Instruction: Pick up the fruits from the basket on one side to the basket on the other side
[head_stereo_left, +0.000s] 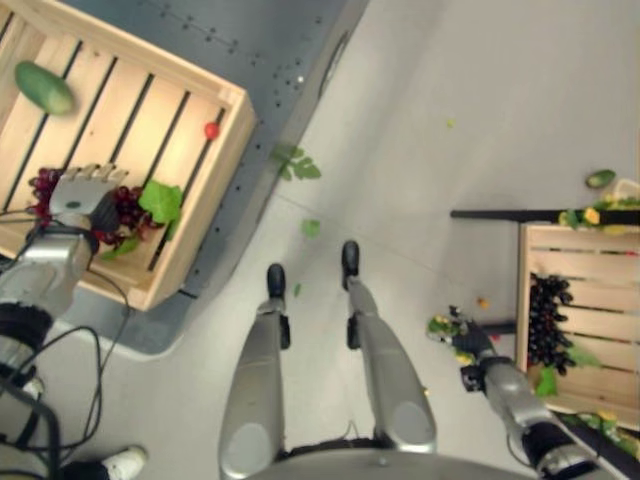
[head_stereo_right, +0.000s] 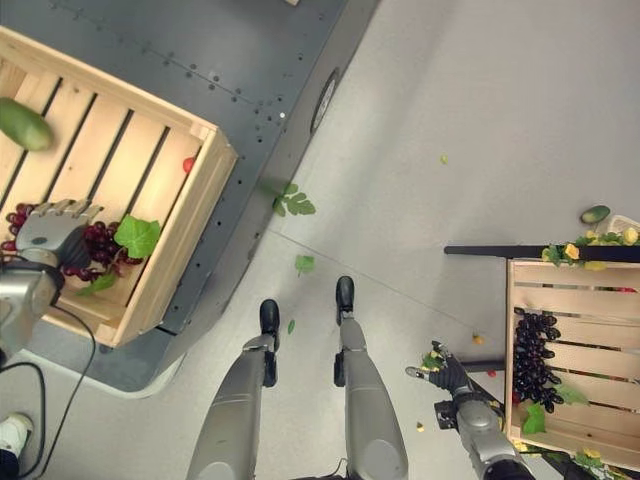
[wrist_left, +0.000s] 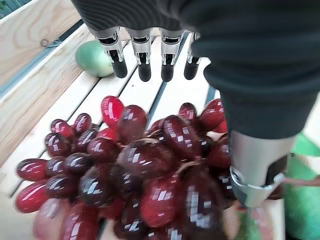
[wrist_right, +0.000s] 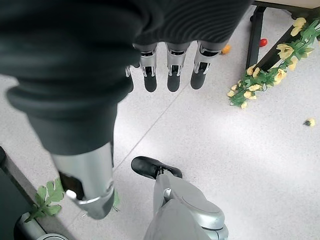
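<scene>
A bunch of red grapes (head_stereo_left: 128, 208) with a green leaf (head_stereo_left: 160, 200) lies in the wooden crate (head_stereo_left: 215, 165) on my left. My left hand (head_stereo_left: 85, 190) hovers right over the bunch, fingers (wrist_left: 144, 65) straight and open, thumb beside the grapes (wrist_left: 135, 170). A green fruit (head_stereo_left: 43, 87) and a small red fruit (head_stereo_left: 211, 130) rest farther in the same crate. On my right, a second crate (head_stereo_left: 590, 260) holds dark grapes (head_stereo_left: 548, 322). My right hand (head_stereo_left: 470, 340) hangs open over the floor beside it, holding nothing.
The left crate stands on a dark metal platform (head_stereo_left: 270, 60). Loose leaves (head_stereo_left: 295, 165) lie on the grey floor. A black bar (head_stereo_left: 520, 214), a yellow flower garland (wrist_right: 265, 75) and a green fruit (head_stereo_left: 600, 178) are by the right crate. A white shoe (head_stereo_left: 125, 462) shows at lower left.
</scene>
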